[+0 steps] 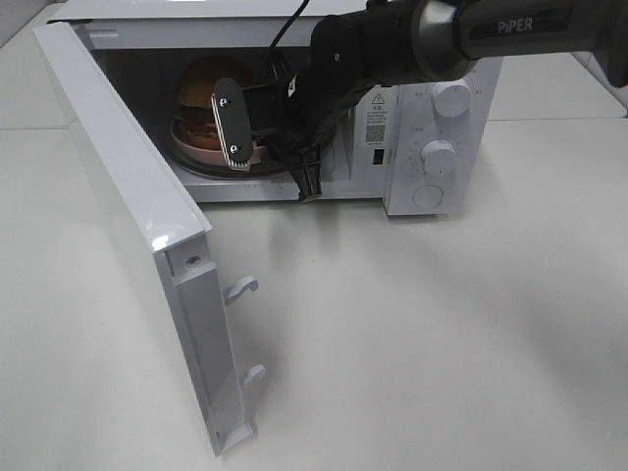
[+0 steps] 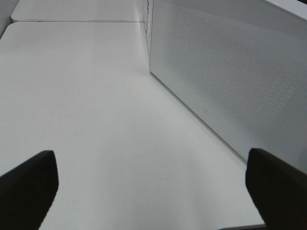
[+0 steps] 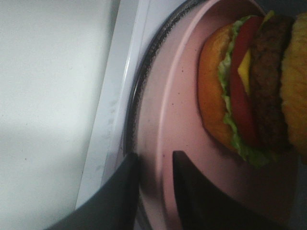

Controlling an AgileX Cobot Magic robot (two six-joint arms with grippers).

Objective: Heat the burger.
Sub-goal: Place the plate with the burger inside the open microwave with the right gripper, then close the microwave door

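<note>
The microwave (image 1: 432,147) stands on the bench (image 1: 442,343), door (image 1: 128,196) open. Inside, the burger (image 1: 201,90) sits upright on the pink plate (image 1: 193,149), at about 11 o'clock from the right fingers (image 1: 233,123) in the high view. These stand narrowly apart around the plate's near rim; whether they pinch it, I cannot tell. The left fingers (image 2: 29,187) are spread wide, empty.

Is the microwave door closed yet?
No, the microwave door stands swung wide open, and the burger on its pink plate shows inside the cavity.
</note>
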